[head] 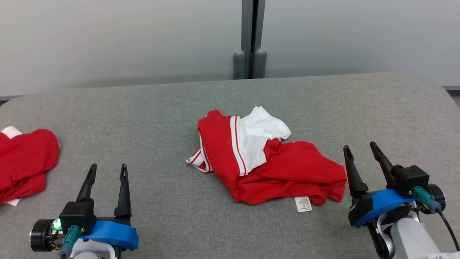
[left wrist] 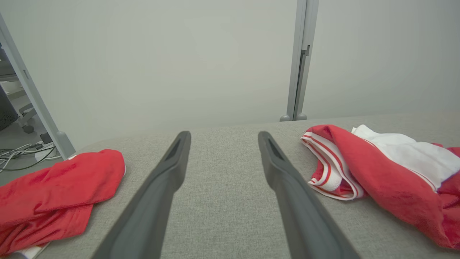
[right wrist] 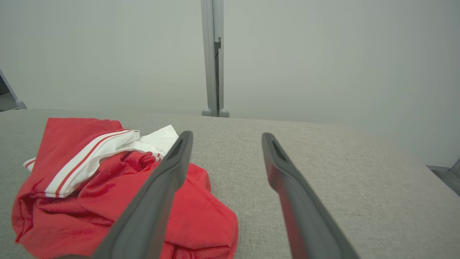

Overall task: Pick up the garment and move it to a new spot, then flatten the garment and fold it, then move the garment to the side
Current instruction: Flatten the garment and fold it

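Garment (head: 266,158) lies crumpled at the centre of grey fabric table (head: 143,108); head view shows its label (head: 303,204) at 5 o'clock. Left gripper (head: 109,166), right gripper (head: 358,145): fingers apart. Left wrist view shows floor cables (left wrist: 21,153) at 9 o'clock. Pale wall (head: 107,36).

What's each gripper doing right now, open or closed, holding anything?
Left gripper: open, holding nothing.
Right gripper: open, holding nothing, beside the crumpled red-and-white cloth garment.

- The white label (head: 303,204) at the near edge of the garment (head: 287,172) has print too small to read.
- Left of the garment, another red cloth (head: 25,158) is cut off by the picture's edge.
- One finger (right wrist: 151,201) of the right gripper (right wrist: 226,136) hides part of the garment.
- The garment's folds hide its lower layers.
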You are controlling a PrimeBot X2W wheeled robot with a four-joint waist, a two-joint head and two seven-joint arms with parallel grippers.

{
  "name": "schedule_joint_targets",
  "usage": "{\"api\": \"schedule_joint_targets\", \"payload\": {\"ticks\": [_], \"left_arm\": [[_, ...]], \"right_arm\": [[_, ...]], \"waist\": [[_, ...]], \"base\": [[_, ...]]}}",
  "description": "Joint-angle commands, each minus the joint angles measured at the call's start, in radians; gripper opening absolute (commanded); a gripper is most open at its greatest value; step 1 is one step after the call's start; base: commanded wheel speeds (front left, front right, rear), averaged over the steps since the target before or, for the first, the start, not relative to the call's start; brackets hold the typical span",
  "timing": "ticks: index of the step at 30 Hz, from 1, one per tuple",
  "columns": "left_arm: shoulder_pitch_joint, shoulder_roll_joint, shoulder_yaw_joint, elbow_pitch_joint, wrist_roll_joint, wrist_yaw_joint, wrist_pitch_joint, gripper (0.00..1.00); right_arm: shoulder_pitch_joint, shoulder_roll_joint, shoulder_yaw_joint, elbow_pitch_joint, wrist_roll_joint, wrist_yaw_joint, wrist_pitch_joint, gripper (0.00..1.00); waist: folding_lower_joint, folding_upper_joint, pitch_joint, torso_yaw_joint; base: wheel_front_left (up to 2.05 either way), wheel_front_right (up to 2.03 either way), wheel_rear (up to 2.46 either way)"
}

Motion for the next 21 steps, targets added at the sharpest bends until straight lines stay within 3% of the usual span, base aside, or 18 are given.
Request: {"api": "schedule_joint_targets", "payload": {"ticks": [1,11,21], "left_arm": [[-0.013,0.0,0.0,-0.003,0.005,-0.001,-0.003,1.0],[-0.053,-0.001,-0.01,-0.003,0.005,-0.008,-0.003,1.0],[-0.074,-0.009,-0.015,0.01,0.001,-0.01,-0.003,1.0]], "right_arm": [[-0.015,-0.007,0.003,0.013,0.003,0.0,-0.001,1.0],[-0.088,-0.012,0.02,0.278,0.037,0.0,-0.001,1.0],[-0.122,-0.003,0.034,0.433,0.093,0.0,-0.001,1.0]], "waist": [[-0.0001,-0.0001,0.014,0.013],[-0.0001,-0.0001,0.077,0.051],[-0.0001,-0.0001,0.092,0.061]], "base": [[0.0,0.0,0.0],[0.0,0.0,0.0],[0.0,0.0,0.0]]}}
